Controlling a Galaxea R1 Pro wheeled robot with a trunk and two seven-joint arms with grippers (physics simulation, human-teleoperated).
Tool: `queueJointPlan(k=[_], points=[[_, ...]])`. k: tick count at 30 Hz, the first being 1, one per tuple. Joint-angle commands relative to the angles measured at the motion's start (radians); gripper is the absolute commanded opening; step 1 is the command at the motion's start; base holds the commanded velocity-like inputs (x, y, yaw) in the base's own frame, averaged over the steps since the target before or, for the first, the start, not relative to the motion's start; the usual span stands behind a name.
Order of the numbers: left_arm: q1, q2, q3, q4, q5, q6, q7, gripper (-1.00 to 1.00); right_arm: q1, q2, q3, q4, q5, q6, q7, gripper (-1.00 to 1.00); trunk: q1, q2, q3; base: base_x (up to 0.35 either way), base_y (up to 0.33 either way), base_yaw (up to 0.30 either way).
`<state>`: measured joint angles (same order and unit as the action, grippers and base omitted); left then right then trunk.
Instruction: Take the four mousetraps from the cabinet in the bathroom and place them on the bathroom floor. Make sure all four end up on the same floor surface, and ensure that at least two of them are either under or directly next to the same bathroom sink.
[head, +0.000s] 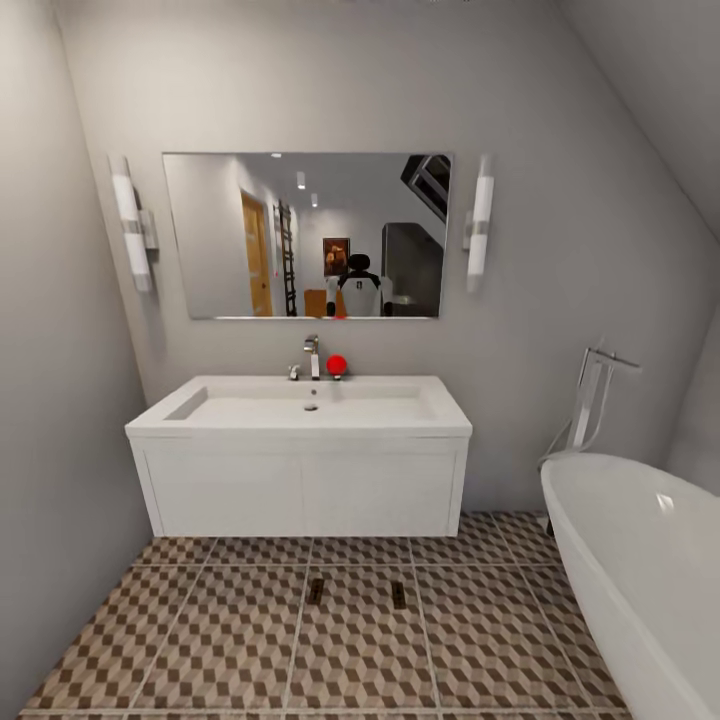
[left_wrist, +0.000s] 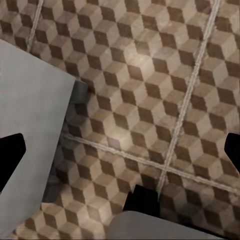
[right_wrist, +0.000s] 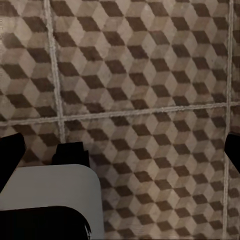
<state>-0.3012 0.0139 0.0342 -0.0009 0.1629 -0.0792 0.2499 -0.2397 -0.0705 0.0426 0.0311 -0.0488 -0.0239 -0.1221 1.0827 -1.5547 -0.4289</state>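
both claws hang over the tiles with their fingers spread wide, dark tips out at the picture edges in each wrist view, left gripper (left_wrist: 120, 150) and right gripper (right_wrist: 120, 150), nothing between them, nothing held, just cube-pattern floor (right_wrist: 150, 75) underneath

now the traps: two mousetraps are down already, left trap (head: 316, 590) and right trap (head: 399, 596), small brown boards lying flat on the floor just in front of the sink (head: 310, 405), near each other but apart, both on the same tile, long axes running away from the robot toward the vanity (head: 300, 490)

from the head view they sit dead ahead and low, roughly centred, so neither arm looks clearly nearer, and i can't place the claws against them because the wrist views give bare tile and bits of grey robot body

outward from there: tap (head: 312, 357) at the basin's back edge, a red ball (head: 336, 365) beside it, mirror (head: 306, 235) above with the robot's reflection in it, white bathtub (head: 640, 570) off to the right

my read: two by the sink looks covered, two more to fetch, and the cabinet isn't ahead, so the coming move is a turn away rather than a reach
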Motion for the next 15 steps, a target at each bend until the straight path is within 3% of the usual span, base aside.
queueJointPlan(k=[1,7,15], points=[[0.004,-0.001,0.003,0.001,0.006,-0.005,0.0,1.0,0.004,0.001,0.005,0.003,-0.005,-0.002,0.002,1.0,-0.004,0.007,0.002,0.0,0.0,0.0],[0.03,-0.004,0.003,0.001,0.006,-0.007,-0.001,1.0,0.03,0.002,0.003,0.003,-0.006,-0.002,0.036,1.0,-0.027,0.049,0.021,0.0,0.0,0.0],[0.055,-0.013,0.003,0.001,0.006,-0.013,-0.001,1.0,0.058,0.004,0.002,0.003,-0.006,0.001,0.071,1.0,-0.027,0.049,0.021,0.0,0.0,0.0]])
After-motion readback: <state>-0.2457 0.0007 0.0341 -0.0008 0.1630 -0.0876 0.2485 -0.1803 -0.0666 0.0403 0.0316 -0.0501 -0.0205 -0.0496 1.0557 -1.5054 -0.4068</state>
